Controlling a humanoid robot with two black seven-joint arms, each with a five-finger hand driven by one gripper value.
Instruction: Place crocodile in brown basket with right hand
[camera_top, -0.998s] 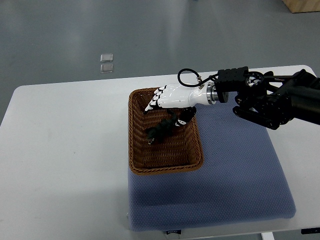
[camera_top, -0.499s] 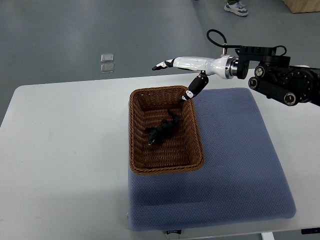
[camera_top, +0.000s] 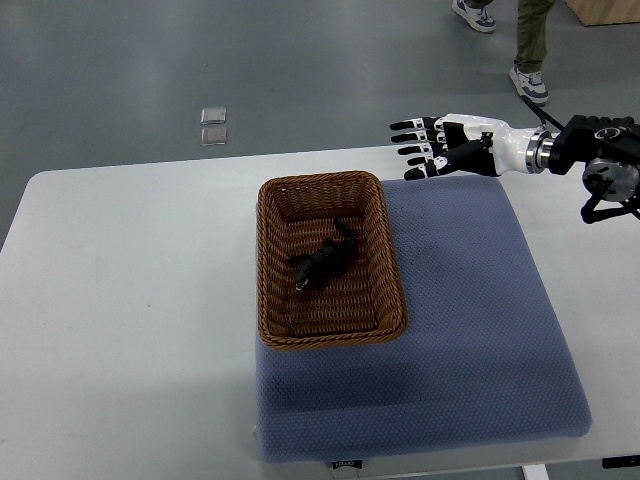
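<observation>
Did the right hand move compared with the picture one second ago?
Yes. The right hand drew back from over the brown basket to beyond its far right corner, fingers spread.

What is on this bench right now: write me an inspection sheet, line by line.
Surface: white table with a blue mat on its right part.
Job's things: crocodile lies inside the brown basket, at the mat's left edge.
Clutter: nothing seen.
Hands: right hand open, holding nothing, above the table's far edge; left not in view.
Cables: thin dark line at the right wrist, likely a cable.
Surroundings: two small square plates on the floor, a person's legs, a wooden box corner.
</observation>
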